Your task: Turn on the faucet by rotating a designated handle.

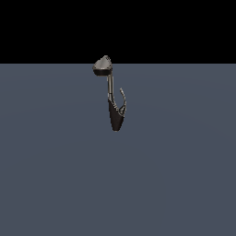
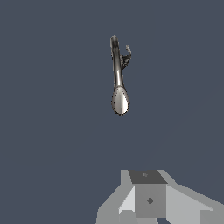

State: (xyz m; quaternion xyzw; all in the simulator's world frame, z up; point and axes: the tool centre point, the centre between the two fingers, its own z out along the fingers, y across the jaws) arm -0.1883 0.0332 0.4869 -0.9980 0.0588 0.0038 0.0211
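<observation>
**Faucet alone on the floor, arm well back**

The grey-blue floor [image 1: 55,175] carries the faucet [image 1: 115,115], dark body upright, cone head on top. Its thin handle [image 1: 123,100] curls off the exterior view's right. The gripper [image 2: 148,201] sits well apart; I cannot tell its finger state.

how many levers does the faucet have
1. The handle, a thin curved grey lever, branches off the faucet on the exterior view's right of its dark body, beside the upright stem. A second lever behind the body cannot be ruled out.
</observation>
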